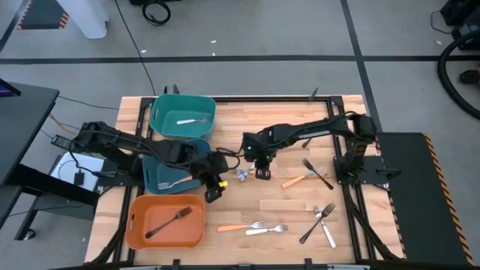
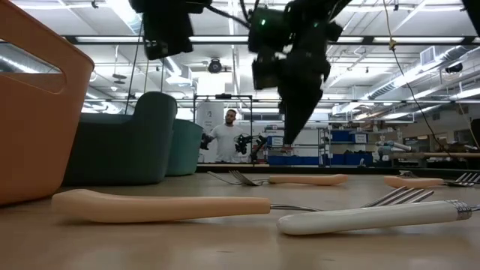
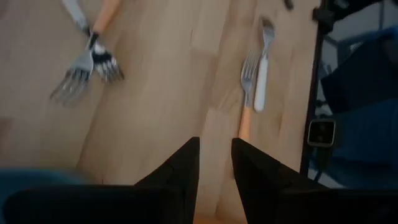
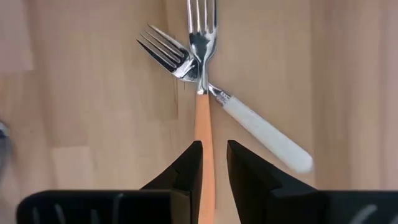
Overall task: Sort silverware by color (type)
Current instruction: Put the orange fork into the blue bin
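Note:
An orange-handled fork [image 4: 203, 118] lies on the table across a white-handled fork [image 4: 261, 134]; their tines show in the high view [image 1: 244, 174]. My right gripper [image 4: 214, 144] hangs above the orange handle, clear of it in the low view [image 2: 289, 142]. Its fingers stand a narrow gap apart, and the handle shows through that gap. My left gripper [image 1: 214, 187] hovers beside the middle bin [image 1: 150, 176], empty, with a narrow gap between its fingers [image 3: 216, 140]. More forks lie to the right [image 1: 304, 178] and near the front edge [image 1: 255, 226].
Three bins stand at the left. The far teal bin [image 1: 157, 112] holds a white fork, the middle bin an orange-handled one, and the near orange bin [image 1: 135, 225] a black one. Crossed forks lie at the near right [image 1: 322, 219]. A person [image 2: 225, 139] stands far behind the table.

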### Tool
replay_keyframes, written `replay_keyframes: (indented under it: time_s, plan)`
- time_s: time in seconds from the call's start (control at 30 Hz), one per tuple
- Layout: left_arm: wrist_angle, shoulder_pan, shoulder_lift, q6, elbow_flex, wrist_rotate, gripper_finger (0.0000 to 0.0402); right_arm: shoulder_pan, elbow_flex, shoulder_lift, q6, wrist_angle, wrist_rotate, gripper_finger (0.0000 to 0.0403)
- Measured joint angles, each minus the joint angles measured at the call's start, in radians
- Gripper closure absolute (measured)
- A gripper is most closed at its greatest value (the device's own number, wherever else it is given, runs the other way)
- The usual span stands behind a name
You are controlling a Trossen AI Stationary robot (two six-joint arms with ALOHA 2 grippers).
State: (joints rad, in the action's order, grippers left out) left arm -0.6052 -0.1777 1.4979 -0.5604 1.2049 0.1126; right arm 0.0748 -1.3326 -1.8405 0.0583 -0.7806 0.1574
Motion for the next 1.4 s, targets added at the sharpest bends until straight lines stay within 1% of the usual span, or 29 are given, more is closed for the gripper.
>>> replay_keyframes:
  time_s: [0.17, 0.33, 0.4, 0.53, 0.77, 0.87, 0.93, 1.13, 1.27, 1.4]
  plan:
    - [0.076, 0.042, 0.000, 0.034, 0.000, -0.004, 0.0299, -0.001, 0.000, -0.107, -0.008, 0.023, 0.061, 0.0295]
    - [0.101, 0.079, 0.000, 0.058, 0.000, -0.003, 0.0299, -0.003, 0.000, -0.156, -0.005, 0.016, 0.073, 0.0275]
    - [0.102, 0.094, 0.000, 0.062, 0.000, -0.004, 0.0299, -0.006, 0.000, -0.156, -0.002, 0.026, 0.056, 0.0269]
    - [0.104, 0.118, 0.000, 0.062, 0.000, -0.005, 0.0299, -0.005, 0.000, -0.155, 0.010, 0.061, -0.015, 0.0266]
    - [0.104, 0.141, 0.000, 0.060, 0.000, -0.004, 0.0299, -0.005, 0.014, -0.177, 0.054, 0.097, -0.036, 0.0266]
    - [0.105, 0.142, 0.000, 0.077, 0.000, -0.004, 0.0299, -0.005, 0.023, -0.178, 0.055, 0.096, -0.046, 0.0272]
    - [0.105, 0.142, 0.000, 0.090, 0.000, -0.004, 0.0299, -0.008, 0.026, -0.178, 0.068, 0.096, -0.070, 0.0282]
    - [0.106, 0.142, 0.000, 0.102, 0.000, -0.004, 0.0299, -0.010, 0.030, -0.179, 0.070, 0.096, -0.084, 0.0352]
    - [0.105, 0.142, 0.000, 0.102, 0.000, -0.004, 0.0299, -0.010, 0.030, -0.180, 0.064, 0.089, -0.062, 0.0352]
    - [0.105, 0.142, 0.000, 0.101, 0.000, -0.004, 0.0299, -0.004, 0.031, -0.164, 0.046, 0.065, 0.016, 0.0352]
